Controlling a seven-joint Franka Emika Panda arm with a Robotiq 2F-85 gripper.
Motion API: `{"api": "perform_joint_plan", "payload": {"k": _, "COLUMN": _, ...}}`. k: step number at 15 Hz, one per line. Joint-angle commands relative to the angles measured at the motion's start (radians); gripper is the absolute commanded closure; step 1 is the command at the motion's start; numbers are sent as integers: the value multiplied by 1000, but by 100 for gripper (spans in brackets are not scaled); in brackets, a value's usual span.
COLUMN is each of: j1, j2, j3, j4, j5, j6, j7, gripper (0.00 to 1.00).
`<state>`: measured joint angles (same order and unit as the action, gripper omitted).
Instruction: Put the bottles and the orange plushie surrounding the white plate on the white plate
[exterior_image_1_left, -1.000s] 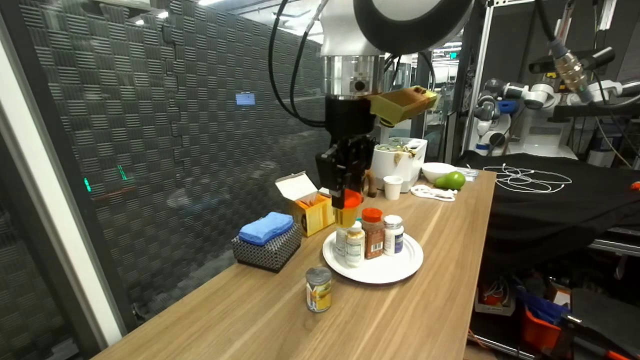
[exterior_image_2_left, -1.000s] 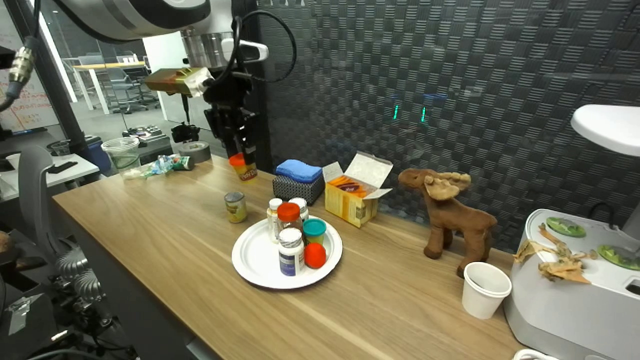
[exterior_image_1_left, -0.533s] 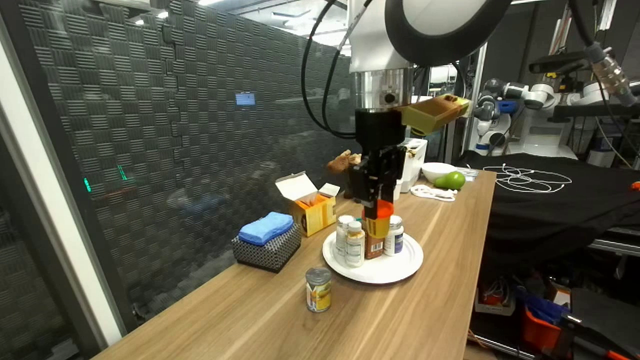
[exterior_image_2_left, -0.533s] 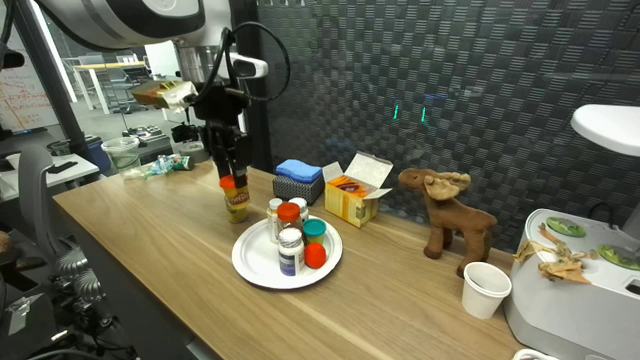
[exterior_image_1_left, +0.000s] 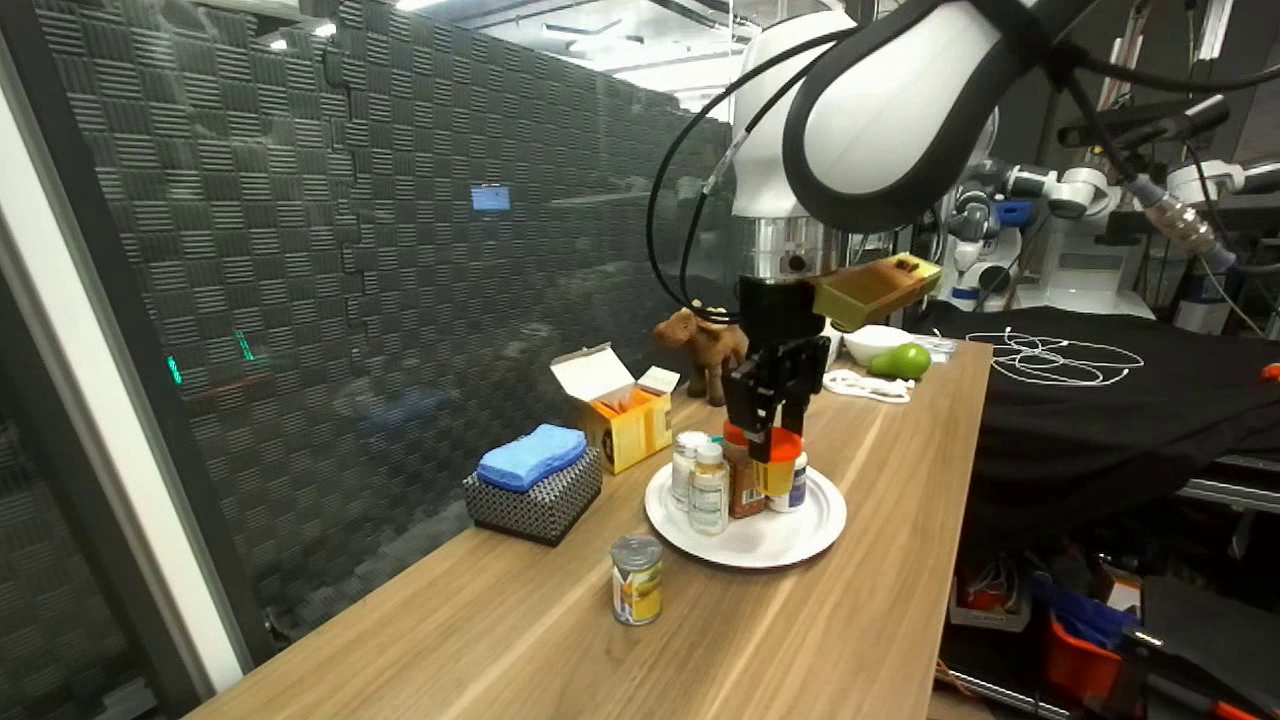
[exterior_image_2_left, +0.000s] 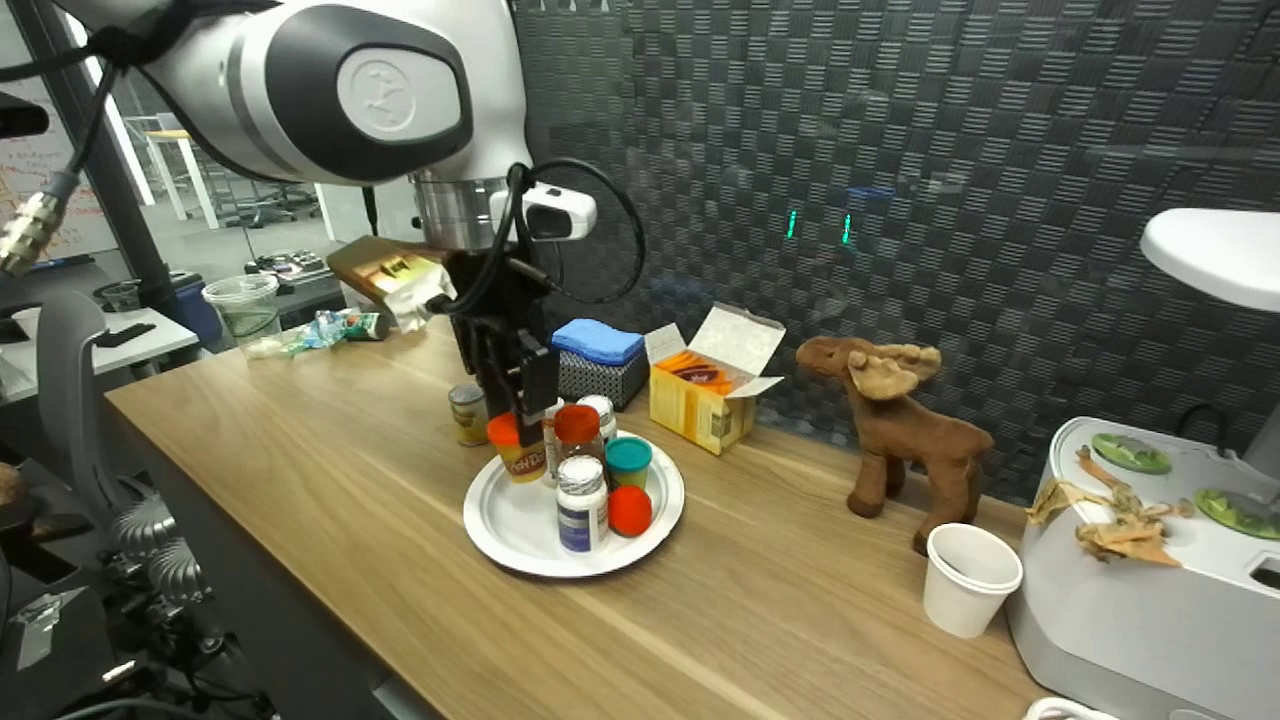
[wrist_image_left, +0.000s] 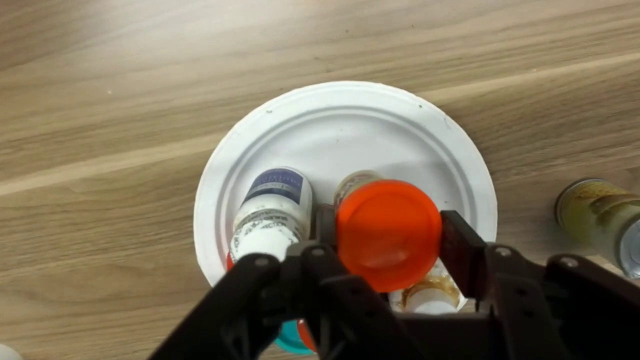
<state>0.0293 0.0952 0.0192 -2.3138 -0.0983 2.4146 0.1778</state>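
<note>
Wrist view: the black two-fingered gripper (wrist_image_left: 389, 232), jaws spread to a lid's breadth, clasps the orange-lidded yellow plastic tub (exterior_image_2_left: 524, 462) over the round white plate (wrist_image_left: 345, 95), between the long edges of the wooden table (exterior_image_2_left: 800, 600). Contact between tub and plate cannot be told. One finger (wrist_image_left: 326, 227) appears just beside the white plastic bottle with a blue label (wrist_image_left: 275, 187); spreading the jaws could therefore topple it. A slanting descent could knock the brown-filled, red-lidded bottle (exterior_image_2_left: 578, 430).
</note>
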Motion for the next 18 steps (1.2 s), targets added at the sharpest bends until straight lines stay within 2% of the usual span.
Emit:
{"api": "perform_joint_plan", "payload": {"k": 1, "j1": -12, "j2": 24, "j3": -3, "j4": -9, "j5": 54, "j6": 51, "j7": -62, "gripper": 71}}
{"api": "perform_joint_plan", "payload": {"k": 6, "j1": -24, "j2": 52, "j3": -3, "j4": -27, "j5": 97, "j6": 82, "j7": -111, "gripper": 71}}
{"api": "perform_joint_plan", "payload": {"k": 18, "j1": -47, "j2": 103, "j3": -19, "j4": -47, "j5": 77, "j6": 182, "j7": -153, "gripper": 71}}
